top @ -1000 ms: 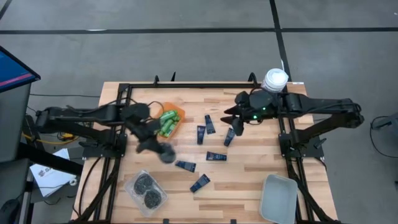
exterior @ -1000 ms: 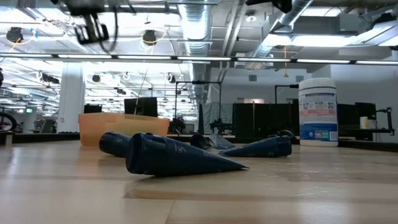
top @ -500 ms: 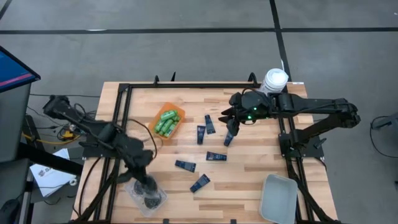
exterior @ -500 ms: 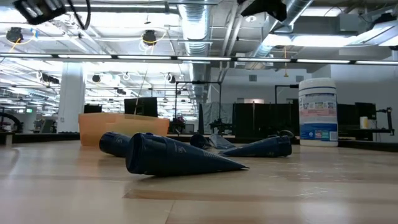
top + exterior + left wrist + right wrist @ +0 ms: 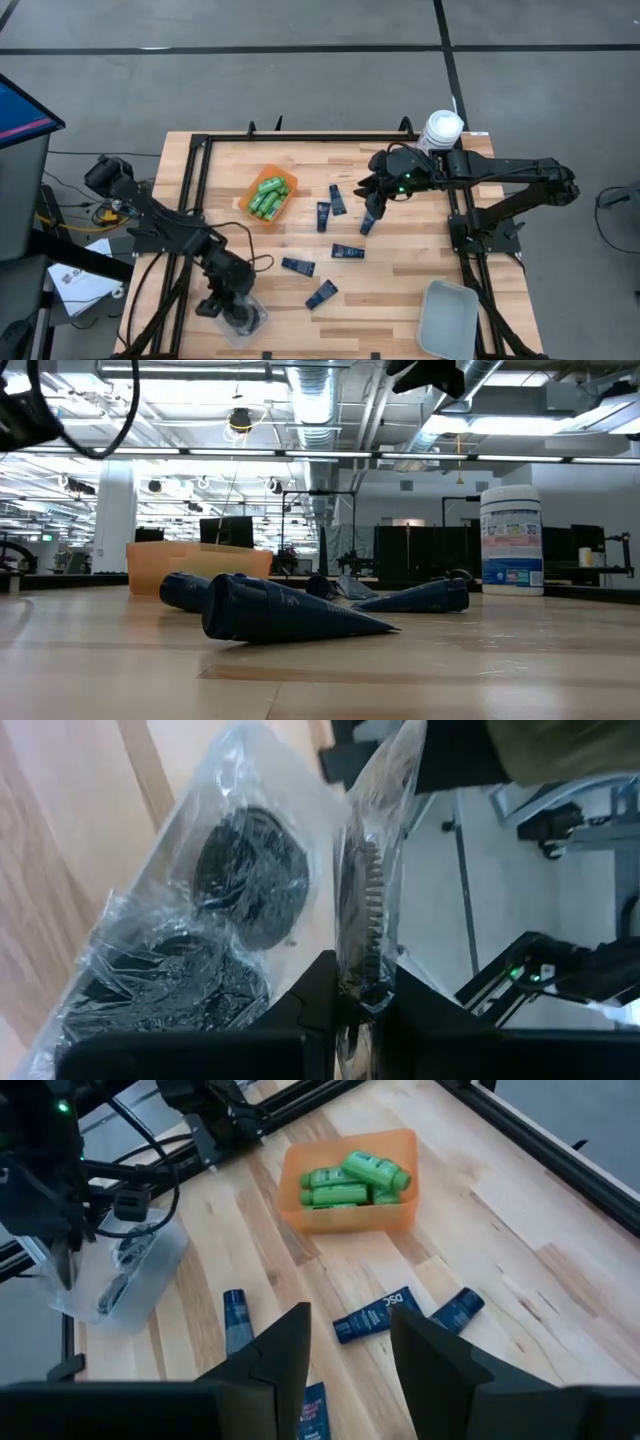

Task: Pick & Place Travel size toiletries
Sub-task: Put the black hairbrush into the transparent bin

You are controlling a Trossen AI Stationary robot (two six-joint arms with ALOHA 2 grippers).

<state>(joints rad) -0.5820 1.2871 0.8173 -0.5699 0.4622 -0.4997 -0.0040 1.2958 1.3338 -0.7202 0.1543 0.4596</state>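
At the lower left of the high view the left claw (image 5: 238,308) hangs over the clear packets (image 5: 243,318) near the table's (image 5: 400,290) front edge; its wrist view shows the fingers pinched together on the rim of one packet (image 5: 365,900), with a black round piece (image 5: 250,890) in a second packet beside it (a third dark disc lies crumpled under the plastic below). The right claw (image 5: 375,200) is at the upper right of the table, just left of the white canister (image 5: 441,129), and hovers above a navy tube (image 5: 369,221); in its wrist view the two fingers (image 5: 280,1360) stand partly apart with nothing between them. An orange bin (image 5: 268,195) at the upper middle holds the green bottles (image 5: 268,197). More navy tubes are scattered across the middle of the table: two side by side right of the bin (image 5: 330,207), one below them (image 5: 348,252), one farther left (image 5: 298,267) and one toward the front (image 5: 321,294). A grey tray (image 5: 447,318) sits at the lower right corner. In the low view one navy tube (image 5: 290,612) lies close in the foreground, with the orange bin (image 5: 195,565) behind at left and the canister (image 5: 511,540) at right.
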